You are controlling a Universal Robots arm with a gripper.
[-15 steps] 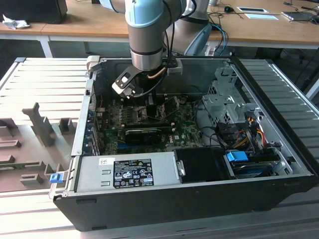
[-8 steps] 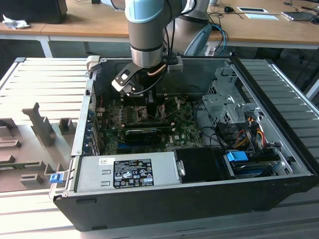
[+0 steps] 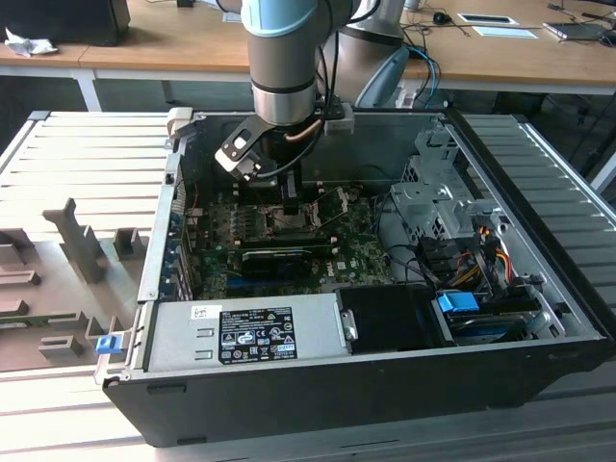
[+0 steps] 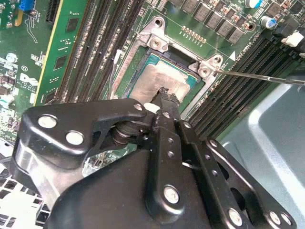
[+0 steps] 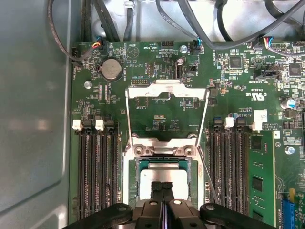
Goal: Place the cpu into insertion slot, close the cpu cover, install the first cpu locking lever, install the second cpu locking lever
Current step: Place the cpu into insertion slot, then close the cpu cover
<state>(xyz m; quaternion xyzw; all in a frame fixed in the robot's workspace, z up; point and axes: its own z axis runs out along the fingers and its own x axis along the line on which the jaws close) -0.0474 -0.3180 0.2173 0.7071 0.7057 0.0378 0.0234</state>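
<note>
Gripper [image 4: 164, 92] has its 2 fingers squeezed together with no gap showing and nothing clamped between them, and the tips rest on the grey metal top of the cpu [image 4: 151, 78]. In the first wrist view the same closed tips [image 5: 162, 186] sit over the middle of the cpu [image 5: 147, 179], which lies flat inside the socket on the green board [image 5: 162, 121]. The cpu cover [image 5: 167, 86] is swung open off the socket, hinged at the edge beyond the chip, and the board shows through its square window. A thin wire lever [image 4: 259, 77] slants free over the memory slots [image 4: 228, 102] beside the socket. In the exterior view the arm [image 3: 284, 48] reaches down into the open computer case [image 3: 385, 395].
</note>
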